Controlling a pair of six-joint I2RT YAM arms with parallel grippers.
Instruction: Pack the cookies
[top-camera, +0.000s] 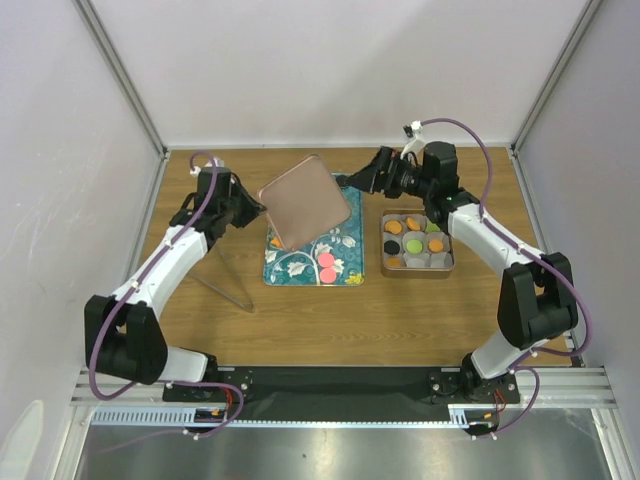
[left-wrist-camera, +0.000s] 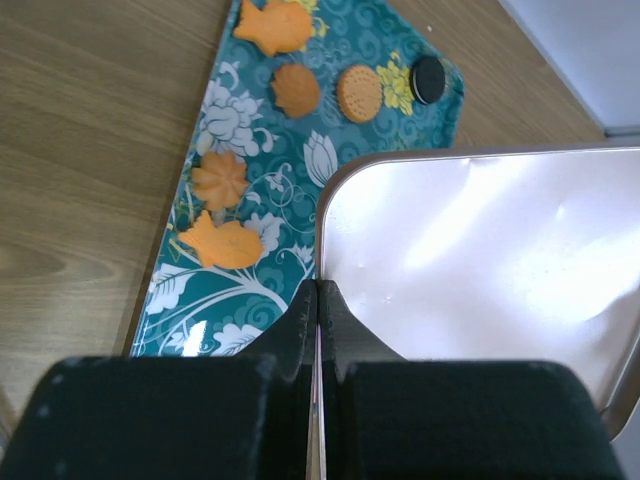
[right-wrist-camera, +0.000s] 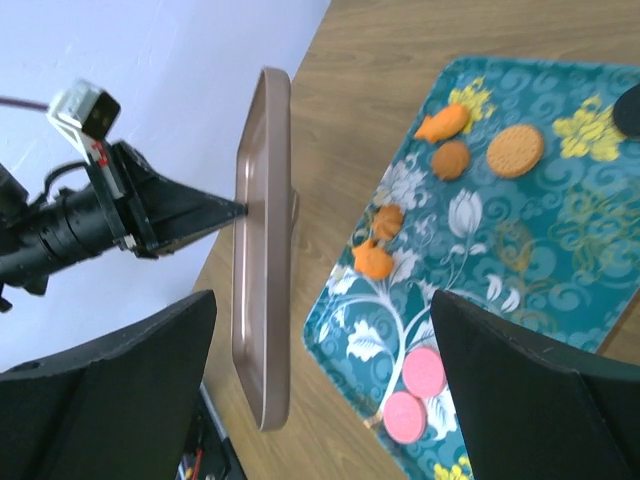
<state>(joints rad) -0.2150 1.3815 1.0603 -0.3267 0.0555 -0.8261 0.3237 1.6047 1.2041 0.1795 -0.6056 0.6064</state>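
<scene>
Orange cookies (left-wrist-camera: 296, 90), a black one (left-wrist-camera: 428, 78) and two pink ones (right-wrist-camera: 424, 372) lie on the teal floral tray (top-camera: 345, 272). More cookies, orange, green and black, sit in paper cups inside the metal box (top-camera: 416, 267) to its right. My left gripper (left-wrist-camera: 318, 290) is shut on the edge of a rose-coloured lid (top-camera: 303, 200), which it holds tilted above the tray. At the lid's far side my right gripper (right-wrist-camera: 325, 390) is open. The lid's rim (right-wrist-camera: 262, 250) stands on edge ahead of its fingertips, nearer the left one, which it does not touch.
A thin wire triangle (top-camera: 225, 285) lies on the wooden table left of the tray. White walls close in the back and both sides. The arm bases stand at the near edge.
</scene>
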